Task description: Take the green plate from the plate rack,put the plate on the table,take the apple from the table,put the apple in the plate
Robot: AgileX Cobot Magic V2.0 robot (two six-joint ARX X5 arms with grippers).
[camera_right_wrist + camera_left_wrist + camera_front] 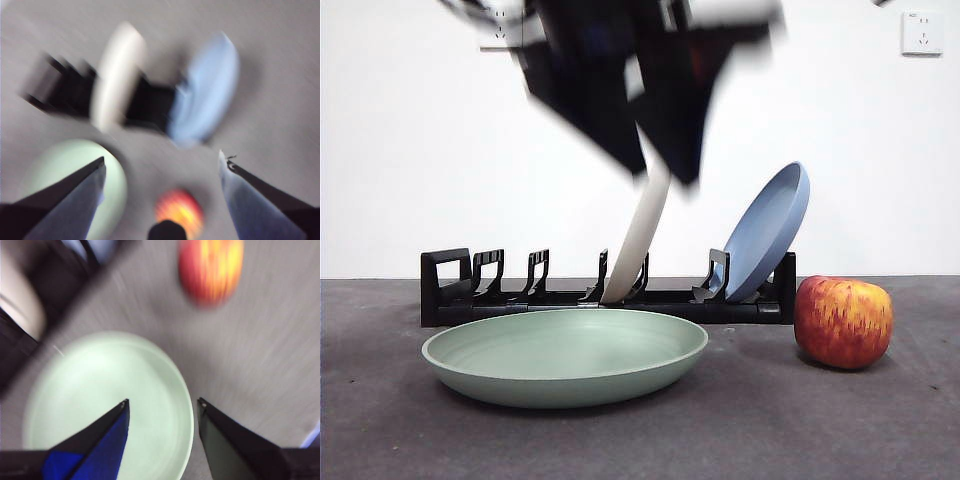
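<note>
Table [880, 430]: dark grey, carries everything. Plate rack [450, 285]: black, runs along the back of the table; cream-white plate [638, 240] upright in a middle slot, blue plate [770, 230] leaning at the right end. Green plate [565, 355]: flat on the table just in front of the rack, left of centre, nothing in it. Apple [843, 322]: on the table right of the green plate, near the rack's right end, apart from both.

Left gripper [162, 405]: jaws apart, nothing held, above the green plate's rim. Right gripper [162, 162]: jaws wide apart, nothing held, above the apple. Both wrist views blurred.
</note>
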